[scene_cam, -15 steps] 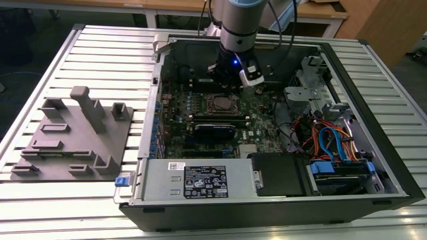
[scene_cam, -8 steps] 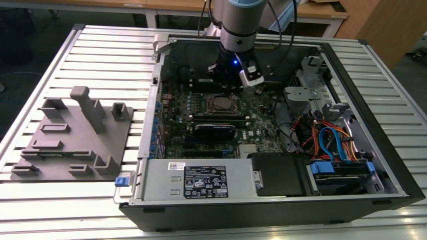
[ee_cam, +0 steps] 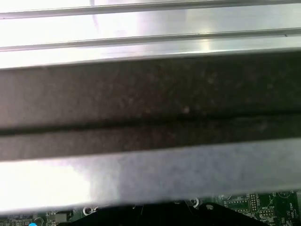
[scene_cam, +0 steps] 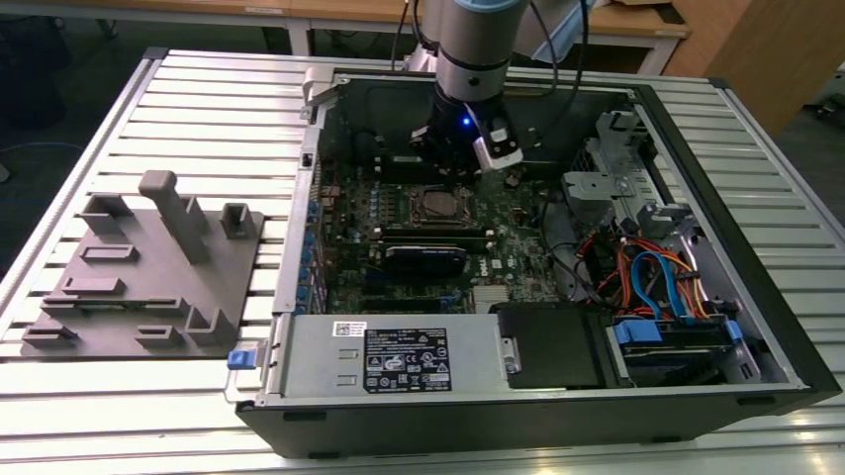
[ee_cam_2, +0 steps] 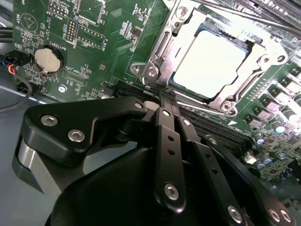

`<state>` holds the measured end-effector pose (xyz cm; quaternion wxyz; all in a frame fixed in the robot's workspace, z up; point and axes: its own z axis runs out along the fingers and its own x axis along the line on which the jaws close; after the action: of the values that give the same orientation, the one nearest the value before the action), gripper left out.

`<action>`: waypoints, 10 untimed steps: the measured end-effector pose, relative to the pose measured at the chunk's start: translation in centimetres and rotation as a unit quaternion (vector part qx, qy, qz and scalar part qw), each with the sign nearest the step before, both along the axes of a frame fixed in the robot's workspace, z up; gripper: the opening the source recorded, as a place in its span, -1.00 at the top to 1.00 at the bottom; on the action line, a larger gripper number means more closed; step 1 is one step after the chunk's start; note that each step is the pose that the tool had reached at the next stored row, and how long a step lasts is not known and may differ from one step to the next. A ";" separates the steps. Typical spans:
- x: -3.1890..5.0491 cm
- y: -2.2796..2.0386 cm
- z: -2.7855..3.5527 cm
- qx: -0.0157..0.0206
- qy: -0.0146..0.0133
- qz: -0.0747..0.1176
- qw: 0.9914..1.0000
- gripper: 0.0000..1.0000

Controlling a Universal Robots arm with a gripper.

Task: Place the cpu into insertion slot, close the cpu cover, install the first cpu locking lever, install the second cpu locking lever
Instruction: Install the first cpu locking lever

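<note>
One clenched claw (ee_cam_2: 162, 96), fingers pressed together and empty, sits just short of the slot (ee_cam_2: 155, 70), where the cpu (ee_cam_2: 209, 63) lies under the cover (ee_cam_2: 256, 63). Its tip could slip off a lever (ee_cam_2: 221, 114) and scrape the board (ee_cam_2: 113, 42).

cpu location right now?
The cpu sits in the insertion slot on the motherboard with the cpu cover framing it, just beyond the gripper in the second wrist view.
</note>
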<state>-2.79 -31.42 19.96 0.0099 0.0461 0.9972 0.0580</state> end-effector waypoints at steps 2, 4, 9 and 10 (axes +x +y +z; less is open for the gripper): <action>0.00 0.01 -0.02 -0.001 0.000 0.000 1.000 0.79; 0.00 0.00 -0.16 -0.005 0.000 0.000 1.000 0.79; 0.01 0.00 -0.46 -0.014 0.000 0.000 1.000 0.79; 0.01 -0.01 -0.47 -0.014 0.000 0.000 1.000 0.79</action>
<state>-2.78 -31.43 19.48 0.0104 0.0459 0.9979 0.0435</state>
